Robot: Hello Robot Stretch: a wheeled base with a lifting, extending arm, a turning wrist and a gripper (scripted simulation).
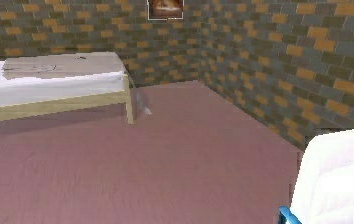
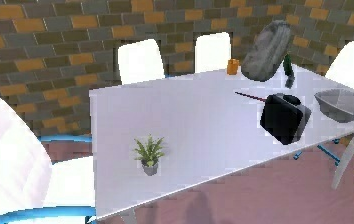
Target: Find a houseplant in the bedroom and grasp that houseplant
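Forward view: I am facing a brick-walled corner over a pinkish floor point(image 1: 175, 150). A bed point(image 1: 55, 85) with a white mattress and a beige cover is standing at the left against the wall. A framed picture point(image 1: 166, 8) is hanging at the top edge. Part of a white chair point(image 1: 337, 180) is showing at the lower right.

Arm side view: a white table point(image 2: 200, 130) is stretching across the picture. The houseplant point(image 2: 149, 153), a small green tuft in a grey pot, is standing upright on the table near its front edge, left of the middle and well apart from everything else on it. Toward the right, a black boxy object point(image 2: 285, 118) is sitting just beside a grey bowl point(image 2: 341, 101). Behind them, a grey backpack point(image 2: 269, 50) is leaning near an orange cup point(image 2: 233, 66). A thin dark stick point(image 2: 251, 96) is lying between the cup and the black object. 4 white chairs are ringing the table: 2 at the far side point(image 2: 140, 60) point(image 2: 213, 50), 1 at the upper right point(image 2: 351, 62) and 1 at the near left point(image 2: 15, 150).

I cannot tell the state of my gripper.
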